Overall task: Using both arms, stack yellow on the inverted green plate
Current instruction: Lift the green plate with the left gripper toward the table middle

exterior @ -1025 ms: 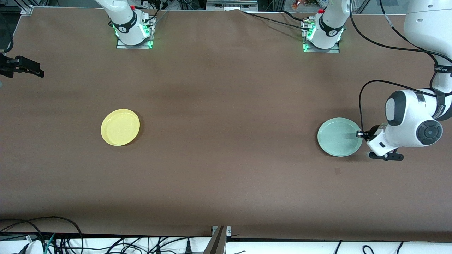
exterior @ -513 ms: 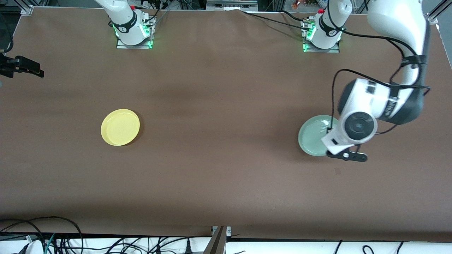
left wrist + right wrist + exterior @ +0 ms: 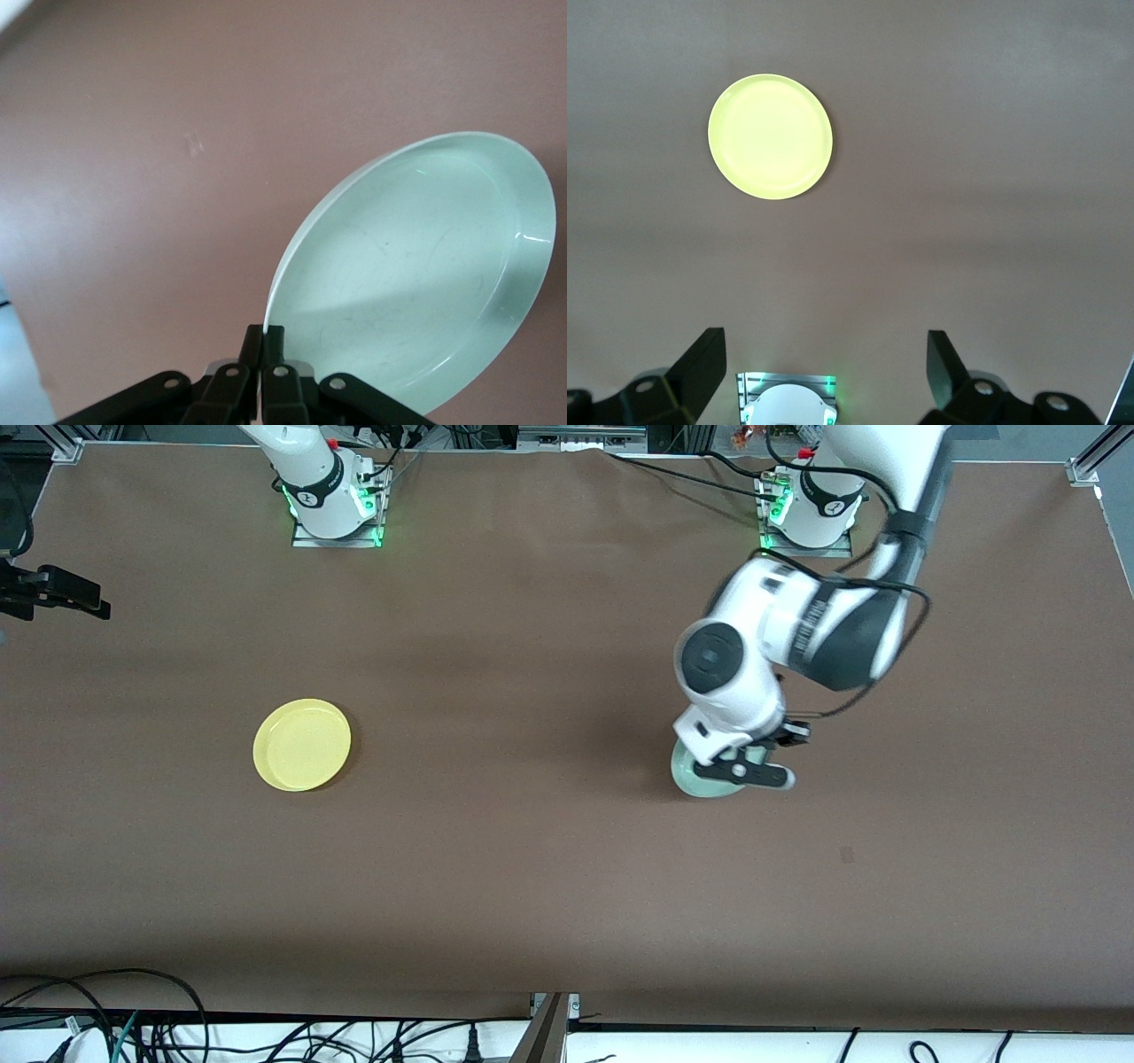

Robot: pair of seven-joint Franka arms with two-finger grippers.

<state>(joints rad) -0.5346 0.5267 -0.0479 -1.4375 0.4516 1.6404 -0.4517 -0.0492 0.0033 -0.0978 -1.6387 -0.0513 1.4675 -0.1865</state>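
the left gripper (image 3: 751, 755) is up in the air over the bench (image 3: 549, 868), toward the left arm's end, with its fingers (image 3: 263, 341) pinched together on the rim of the green plate (image 3: 700, 778). in the front view most of that plate is hidden under the left arm's wrist, and only a pale crescent of it shows below the gripper. in the left wrist view the green plate (image 3: 416, 274) is tilted up on edge, its hollow side with the raised rim facing the camera, and the brown bench surface shows all around it; whether its lower edge touches the bench cannot be told.

the yellow (image 3: 302, 744) lies flat on the bench toward the right arm's end, well apart from the green plate, with its hollow side up. nothing touches it.

the right gripper (image 3: 824, 367) waits high over the bench at the right arm's end, with its two black fingers (image 3: 700, 367) spread wide and nothing between them. its wrist view looks straight down on the yellow (image 3: 770, 136) and also catches the green-lit base of the right arm (image 3: 788, 403) between the fingertips
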